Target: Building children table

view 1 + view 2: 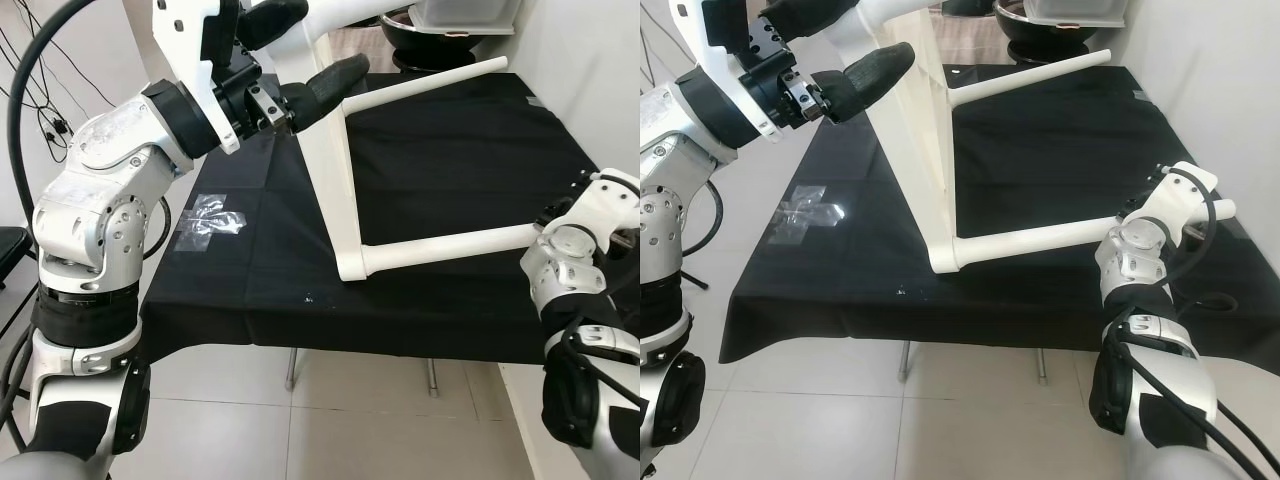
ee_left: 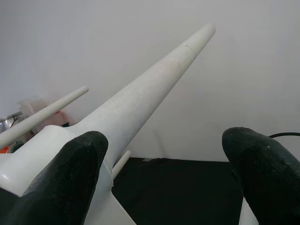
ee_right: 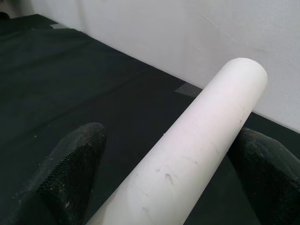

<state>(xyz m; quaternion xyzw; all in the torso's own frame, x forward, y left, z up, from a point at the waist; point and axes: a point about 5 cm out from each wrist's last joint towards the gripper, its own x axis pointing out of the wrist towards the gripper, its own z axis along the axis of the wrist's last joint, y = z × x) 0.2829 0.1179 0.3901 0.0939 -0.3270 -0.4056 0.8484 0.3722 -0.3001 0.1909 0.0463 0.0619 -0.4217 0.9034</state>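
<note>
While tipped on its side on the black cloth-covered desk (image 1: 450, 160), white plastic children's table (image 1: 335, 190) positioned with tabletop panel standing on edge near the front edge of the desk, toward the left side. Four round white legs projecting from the panel: lower front leg (image 1: 450, 247) lying close along the desk surface toward the right edge; upper rear leg (image 1: 430, 82) running toward the far right corner; tapered upper leg (image 2: 140, 98) seen rising between the left fingers in the left wrist view.

Left pincer (image 1: 300, 60) raised above the left edge of the desk, at the top of the upended panel. Fingers (image 2: 65, 178) spread apart, straddling the base of the tapered leg; one finger beside the leg root, the other well apart from it. Contact not confirmed.

Right pincer (image 3: 173, 168) located at the right edge of the desk, at the free end of the lower front leg. Fingers (image 3: 70, 164) set either side of the leg end, open, with visible gaps to the leg; no firm grip discernible.

Crumpled piece of clear tape (image 1: 205, 220) stuck on the cloth near the left edge. Dark bowl with translucent plastic container (image 1: 450, 25) at the far edge. Pale tiled floor (image 1: 350, 420) below the front edge.
</note>
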